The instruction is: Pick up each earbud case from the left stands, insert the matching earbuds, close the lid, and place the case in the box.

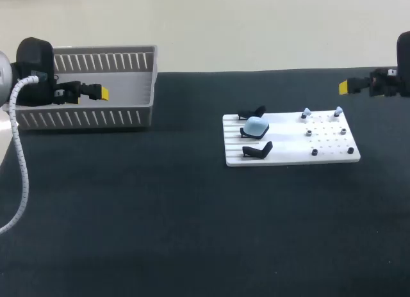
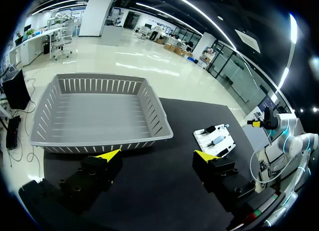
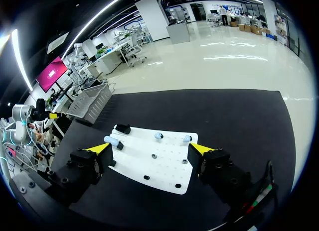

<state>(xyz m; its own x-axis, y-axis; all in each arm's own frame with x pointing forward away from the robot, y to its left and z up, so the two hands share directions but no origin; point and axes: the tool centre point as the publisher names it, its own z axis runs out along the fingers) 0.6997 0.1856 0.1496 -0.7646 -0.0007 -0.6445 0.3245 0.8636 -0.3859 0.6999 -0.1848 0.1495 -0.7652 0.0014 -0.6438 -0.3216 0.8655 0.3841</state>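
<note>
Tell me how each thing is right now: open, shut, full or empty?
Left gripper: open, empty.
Right gripper: open, empty.
Box: empty.
Case: on the middle stand, lid looks shut.
Other stands: empty.
Earbuds: two, upright on the board's pegs.

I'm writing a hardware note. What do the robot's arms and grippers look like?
The left gripper and the right gripper both have blocky black fingers ending in bright yellow wedge-shaped tips. The left arm has a black wrist housing, a silvery segment behind it, and a white ribbed cable hanging from it. Of the right arm only a black end shows.
</note>
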